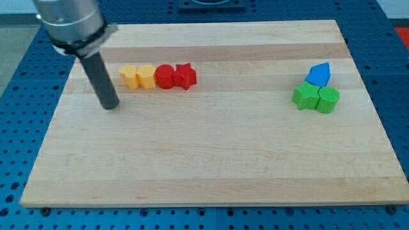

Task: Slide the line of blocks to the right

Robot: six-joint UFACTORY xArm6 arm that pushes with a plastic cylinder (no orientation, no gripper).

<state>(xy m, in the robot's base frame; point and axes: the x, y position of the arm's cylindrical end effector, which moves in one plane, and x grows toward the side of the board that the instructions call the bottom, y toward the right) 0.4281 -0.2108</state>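
A line of blocks lies at the upper left of the wooden board point(204, 160). From the view's left it holds a yellow block point(128, 76), a second yellow block point(146, 76), a red round block point(165, 76) and a red star-shaped block point(185, 76), all touching side by side. My tip point(110, 105) rests on the board just left of and below the leftmost yellow block, a small gap away from it.
At the view's right a blue block point(319, 74) sits above two touching green blocks point(305, 97) point(328, 99). Blue perforated table point(19, 70) surrounds the board.
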